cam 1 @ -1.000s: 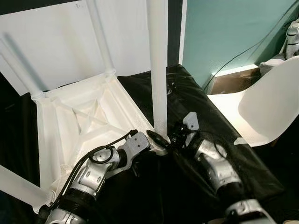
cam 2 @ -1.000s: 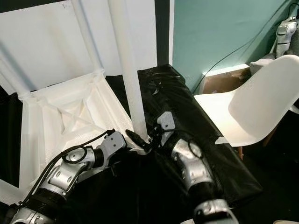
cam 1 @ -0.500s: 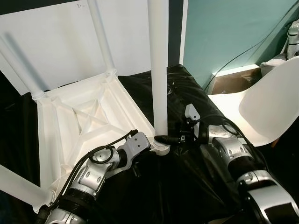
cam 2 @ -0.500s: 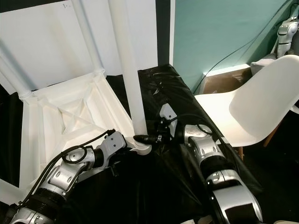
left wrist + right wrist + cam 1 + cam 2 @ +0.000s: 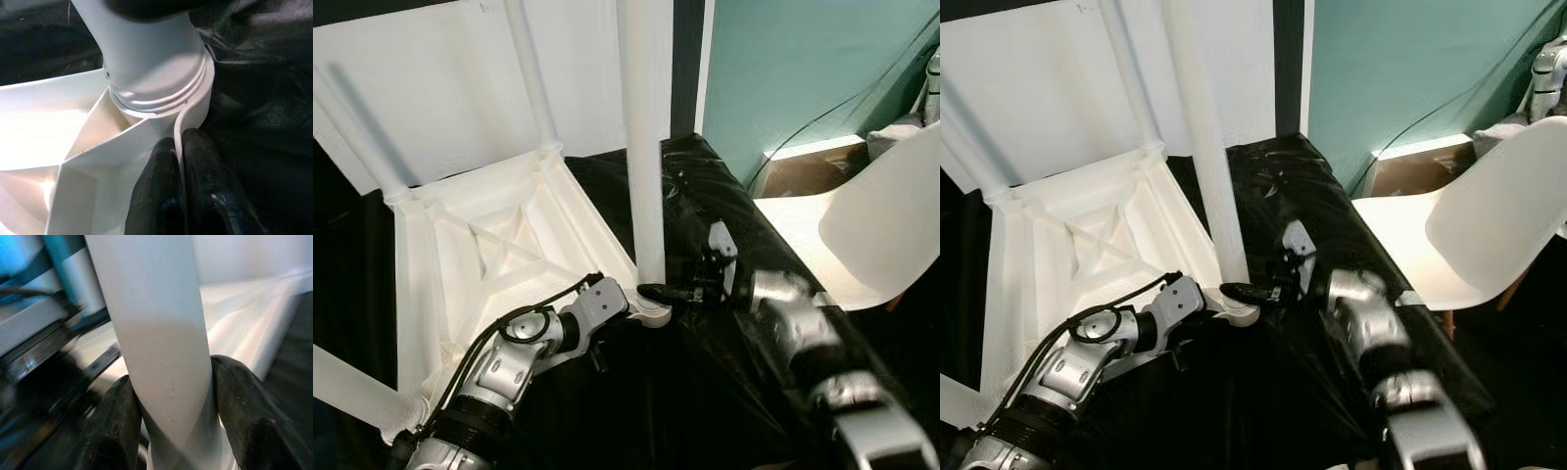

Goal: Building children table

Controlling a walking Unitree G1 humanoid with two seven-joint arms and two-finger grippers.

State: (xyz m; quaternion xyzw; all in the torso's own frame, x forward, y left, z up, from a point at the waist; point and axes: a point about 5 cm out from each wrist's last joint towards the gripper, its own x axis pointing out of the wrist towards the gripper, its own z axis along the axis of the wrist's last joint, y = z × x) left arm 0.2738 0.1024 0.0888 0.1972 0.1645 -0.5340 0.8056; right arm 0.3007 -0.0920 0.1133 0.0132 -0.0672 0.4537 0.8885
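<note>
Table: white plastic children's table (image 5: pixel 499 255) lies upside down on black plastic sheeting (image 5: pixel 724 196).
Chair: white moulded chair (image 5: pixel 1489 215) at right, apart.
Leg: white round table leg (image 5: pixel 646 147) upright in near corner socket.
Right tool (image 5: pixel 656 292): fingers clamped around leg base.
Left tool (image 5: pixel 178 196): pinching socket's thin rim.

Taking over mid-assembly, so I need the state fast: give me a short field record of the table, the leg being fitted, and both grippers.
table: white table top upside down on black sheet, ribbed underside up
leg: white leg upright in near corner socket
left gripper: pinched on the thin rim at that socket
right gripper: closed around the leg's base
nearby: white chair on the robot's right
</note>
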